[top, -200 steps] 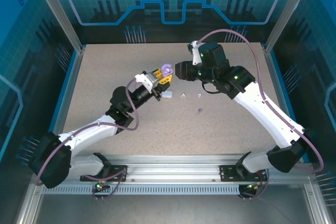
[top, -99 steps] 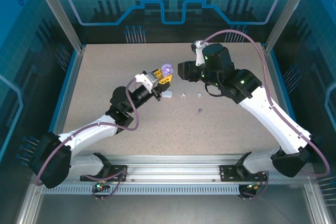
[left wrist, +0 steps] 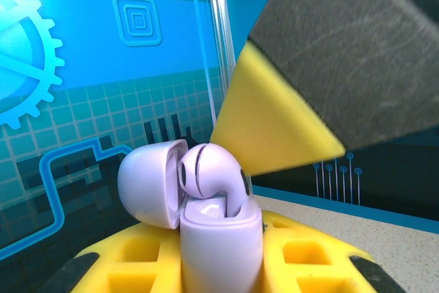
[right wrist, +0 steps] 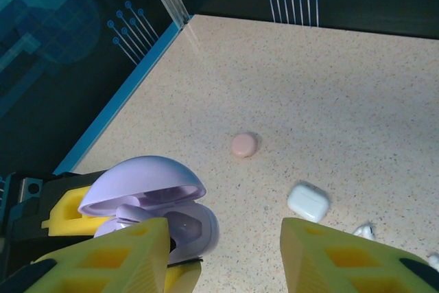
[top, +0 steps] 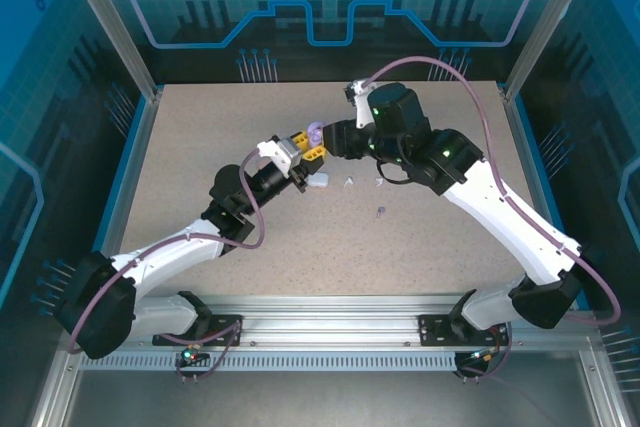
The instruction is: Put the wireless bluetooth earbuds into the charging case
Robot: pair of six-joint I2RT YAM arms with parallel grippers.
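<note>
**Purple case gripped open with a bud in it, right fingers spread alongside**

The left gripper (top: 303, 150) is clamped on the purple charging case (top: 316, 133). Its yellow fingers (left wrist: 130, 265) press the case's body from both sides, and the case stands upright between them. In the left wrist view the lid (left wrist: 149, 182) is swung back. A purple earbud (left wrist: 208, 175) sits in the case's mouth with its round head above the rim.

Just beside that bud, up and to its right in that view, hangs one yellow fingertip (left wrist: 274, 128) of the right gripper (top: 336, 139). Whether the tip touches the bud cannot be told.

Seen from the right wrist, the right gripper's fingers (right wrist: 110, 259) stand apart with nothing between them. The open purple case sits just past the finger on the left of that view.

Well ahead of the gap between those fingers, a small round pink thing (right wrist: 243, 145) lies on the table (right wrist: 357, 101). Nearer, ahead of the finger on the right of the view, lies a closed white case (right wrist: 307, 200). A white earbud (right wrist: 363, 230) lies just beside that fingertip.

From above, the white case is on the table just beside the left gripper's fingers, on the side toward the arm bases. To its right lie two pale earbuds (top: 349, 182), apart from the right gripper's fingers. A darker earbud (top: 380, 212) lies a little nearer the bases.
</note>
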